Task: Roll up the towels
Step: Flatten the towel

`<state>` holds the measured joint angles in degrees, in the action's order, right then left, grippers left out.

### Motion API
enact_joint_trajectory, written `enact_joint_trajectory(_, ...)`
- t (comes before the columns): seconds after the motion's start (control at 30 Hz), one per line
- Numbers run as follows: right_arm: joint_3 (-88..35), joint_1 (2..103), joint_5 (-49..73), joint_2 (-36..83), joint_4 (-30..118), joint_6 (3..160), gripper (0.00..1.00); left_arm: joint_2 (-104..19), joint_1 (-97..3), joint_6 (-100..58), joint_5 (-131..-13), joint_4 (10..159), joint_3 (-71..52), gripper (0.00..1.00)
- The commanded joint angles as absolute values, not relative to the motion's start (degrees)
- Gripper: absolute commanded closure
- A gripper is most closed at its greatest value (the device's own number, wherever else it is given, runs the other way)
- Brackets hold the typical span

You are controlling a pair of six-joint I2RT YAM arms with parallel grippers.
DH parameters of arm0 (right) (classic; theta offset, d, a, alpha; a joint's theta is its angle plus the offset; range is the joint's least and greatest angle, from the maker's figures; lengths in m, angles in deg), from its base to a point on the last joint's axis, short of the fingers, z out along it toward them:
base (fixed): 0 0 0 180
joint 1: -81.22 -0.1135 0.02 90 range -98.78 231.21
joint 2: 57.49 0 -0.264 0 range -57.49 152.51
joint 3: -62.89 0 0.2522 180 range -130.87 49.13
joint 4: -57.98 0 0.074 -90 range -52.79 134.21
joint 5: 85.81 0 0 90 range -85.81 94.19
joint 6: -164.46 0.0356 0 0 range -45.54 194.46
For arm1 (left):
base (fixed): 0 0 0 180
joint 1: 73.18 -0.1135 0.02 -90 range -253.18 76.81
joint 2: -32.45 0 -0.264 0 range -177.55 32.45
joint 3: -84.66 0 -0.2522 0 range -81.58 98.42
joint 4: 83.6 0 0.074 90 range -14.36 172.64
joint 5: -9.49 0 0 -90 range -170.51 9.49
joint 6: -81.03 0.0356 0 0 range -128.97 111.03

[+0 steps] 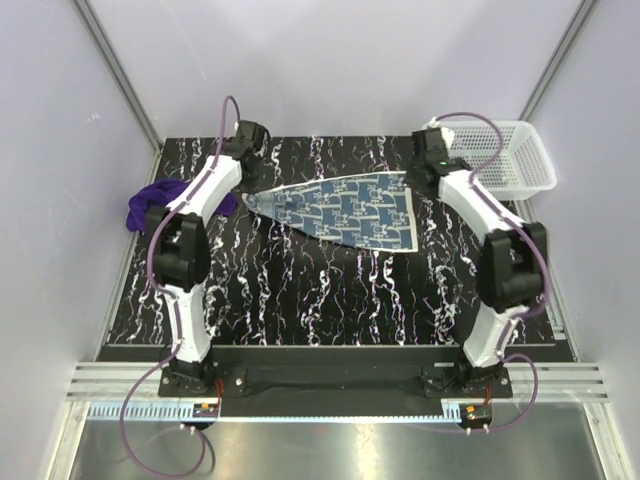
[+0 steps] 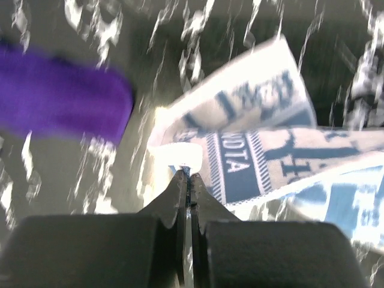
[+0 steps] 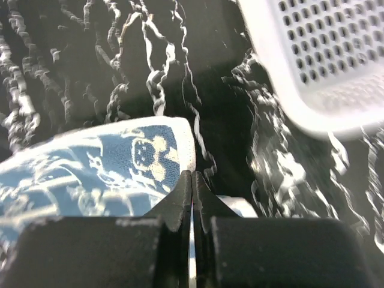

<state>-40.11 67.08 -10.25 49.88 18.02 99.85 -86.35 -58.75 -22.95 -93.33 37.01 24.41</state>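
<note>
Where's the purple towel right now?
In the top view, the purple towel lies bunched at the table's far-left edge, partly hidden by the left arm, left of the spread patterned towel.

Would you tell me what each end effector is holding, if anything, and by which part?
Both pinch the patterned towel: left end effector its left corner, right end effector its far right corner.

Top camera looks down; both close wrist views share patterned towel.
</note>
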Motion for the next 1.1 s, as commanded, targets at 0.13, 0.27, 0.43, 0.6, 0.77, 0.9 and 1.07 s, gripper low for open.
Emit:
enact_joint_trajectory(0.13,-22.17,67.15,-6.27,15.70,17.68,100.47,1.00,-50.99,-58.33,-23.12,-91.68,37.39,5.01,1.00)
enact_joint_trajectory(0.27,-13.29,66.98,-3.72,-1.47,13.82,101.53,1.00,-36.48,-58.24,-25.13,-88.52,30.01,-0.62,1.00)
enact_joint_trajectory(0.43,-9.85,67.06,-3.37,-14.33,3.71,101.44,1.00,-26.10,-57.54,-27.86,-84.20,24.99,-5.63,1.00)
enact_joint_trajectory(0.6,-8.79,67.06,-5.65,-8.38,2.73,101.00,1.00,-30.55,-57.45,-26.55,-83.58,26.30,-7.58,1.00)
enact_joint_trajectory(0.77,-10.11,67.06,-7.48,5.51,9.40,101.27,1.00,-43.37,-57.54,-24.53,-85.94,31.57,-5.92,0.99)
enact_joint_trajectory(0.9,-14.31,67.07,-11.80,18.68,13.62,100.65,1.00,-58.74,-57.72,-22.86,-88.50,33.68,2.07,0.93)
enact_joint_trajectory(1.07,-23.28,67.59,-15.40,38.99,16.71,100.47,1.00,-83.62,-58.59,-22.24,-89.29,30.09,23.15,0.69)
